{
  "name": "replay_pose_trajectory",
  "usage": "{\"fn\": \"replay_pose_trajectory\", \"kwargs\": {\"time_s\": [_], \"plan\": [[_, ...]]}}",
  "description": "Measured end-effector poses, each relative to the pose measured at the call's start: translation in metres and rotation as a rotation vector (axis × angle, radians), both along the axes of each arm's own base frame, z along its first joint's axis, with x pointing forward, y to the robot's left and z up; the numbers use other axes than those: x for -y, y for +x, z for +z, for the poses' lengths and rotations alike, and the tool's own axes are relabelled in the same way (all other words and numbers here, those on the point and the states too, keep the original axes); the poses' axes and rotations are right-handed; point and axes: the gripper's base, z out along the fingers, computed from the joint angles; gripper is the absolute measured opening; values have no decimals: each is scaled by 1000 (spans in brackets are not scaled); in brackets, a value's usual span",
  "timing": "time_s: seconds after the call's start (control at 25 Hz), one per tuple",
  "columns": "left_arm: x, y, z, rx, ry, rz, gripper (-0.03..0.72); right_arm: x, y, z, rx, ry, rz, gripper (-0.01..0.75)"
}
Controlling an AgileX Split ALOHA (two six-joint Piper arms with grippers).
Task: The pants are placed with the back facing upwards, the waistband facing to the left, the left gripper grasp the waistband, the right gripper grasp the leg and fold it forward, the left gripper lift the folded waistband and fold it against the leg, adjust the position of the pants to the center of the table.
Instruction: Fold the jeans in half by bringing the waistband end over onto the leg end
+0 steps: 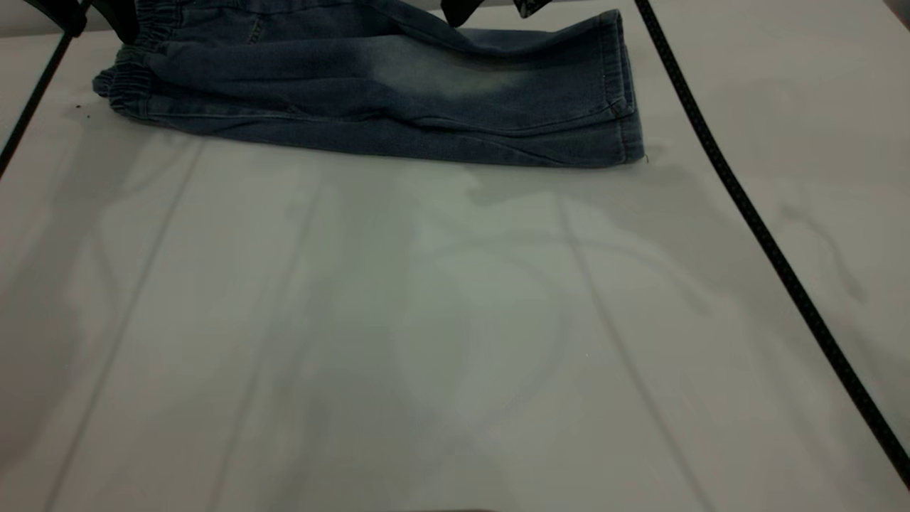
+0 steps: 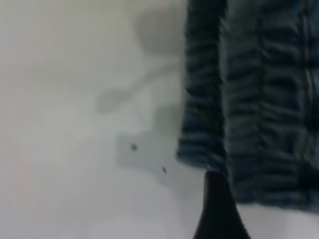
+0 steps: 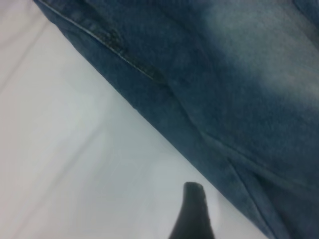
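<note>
The blue denim pants (image 1: 384,92) lie folded lengthwise at the far side of the white table (image 1: 426,320). Their puckered waistband (image 1: 131,78) points left and the leg hems (image 1: 622,99) point right. My left gripper (image 1: 96,16) hangs open just above the waistband's near end, with nothing between its fingers. In the left wrist view one dark finger (image 2: 217,209) sits at the edge of the gathered waistband (image 2: 249,99). My right gripper (image 1: 494,7) is open above the leg's near edge. Its finger (image 3: 192,214) hovers over bare table beside the denim (image 3: 224,89).
A black cable (image 1: 768,242) runs diagonally across the right side of the table, and another (image 1: 28,107) crosses the left corner. Tiny dark specks (image 2: 133,147) lie on the table near the waistband. Bare tabletop stretches in front of the pants.
</note>
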Motion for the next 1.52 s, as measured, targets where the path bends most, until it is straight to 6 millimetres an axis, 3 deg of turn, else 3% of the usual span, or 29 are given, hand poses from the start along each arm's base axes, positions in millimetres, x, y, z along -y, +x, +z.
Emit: {"fn": "replay_pose_trajectory", "kwargs": {"time_s": [0.2,0.56,0.8,1.16,1.32,1.52], "plan": [[-7,10,1,60,10,7,430,-12,1,-5,35,29,-14,497],[-10,21,-30,113,15,4,430,-37,-1,-26,89,56,-7,497],[-10,24,-55,110,14,1,430,-39,2,-26,133,73,-28,497],[-8,28,-77,124,-16,11,418,-36,11,-20,203,107,-125,496],[-8,29,-84,130,-78,43,337,-36,11,-20,213,102,-124,496],[-6,30,-85,129,-161,84,97,-35,13,-21,231,90,-127,496]]}}
